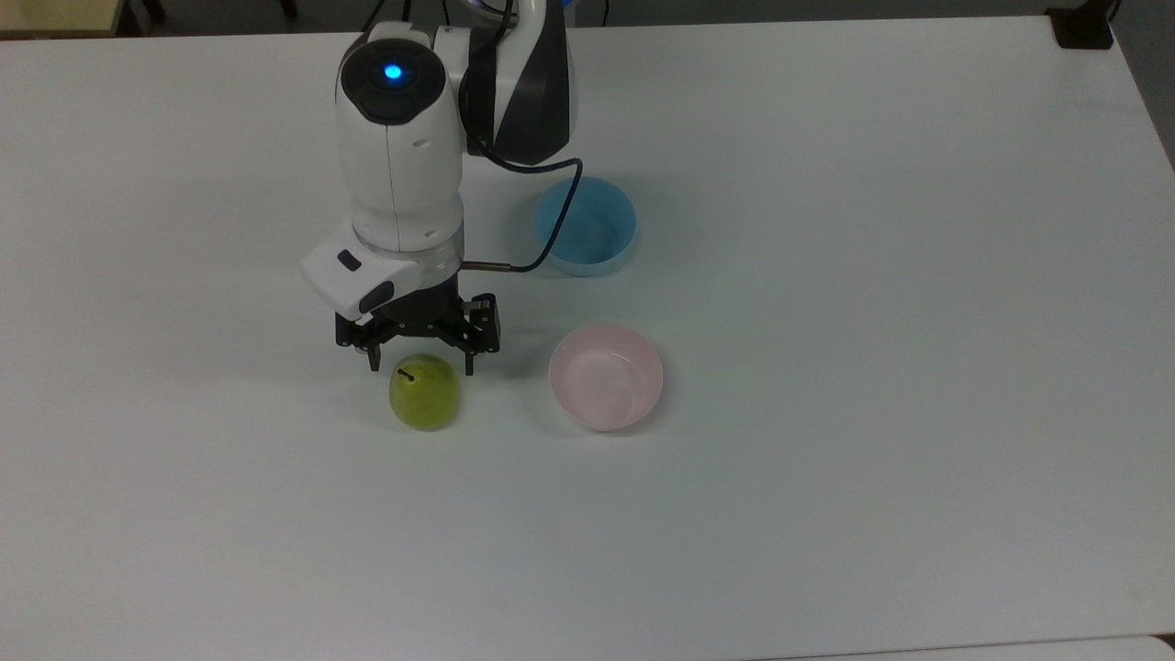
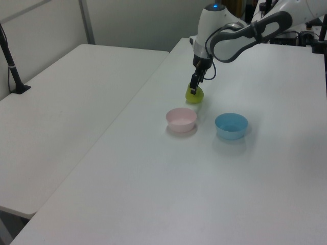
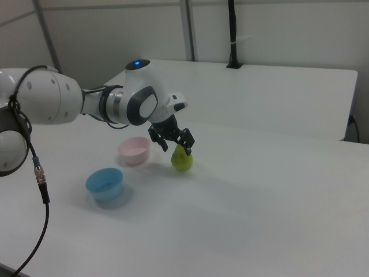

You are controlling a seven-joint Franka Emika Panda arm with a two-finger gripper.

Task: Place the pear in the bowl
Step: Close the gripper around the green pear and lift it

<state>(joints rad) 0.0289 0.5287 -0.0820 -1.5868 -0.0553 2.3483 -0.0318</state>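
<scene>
Tables (image 2: 76,102), white, side by side

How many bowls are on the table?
2. The pink bowl sits beside the pear; the blue bowl sits behind it, near the robot's cable. None seem hidden.

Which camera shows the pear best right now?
The top view: the pear shows nearly whole, stem included, just below the open gripper. In the right view the fingers cross its top. In the left view the gripper hides its top and stem.
</scene>
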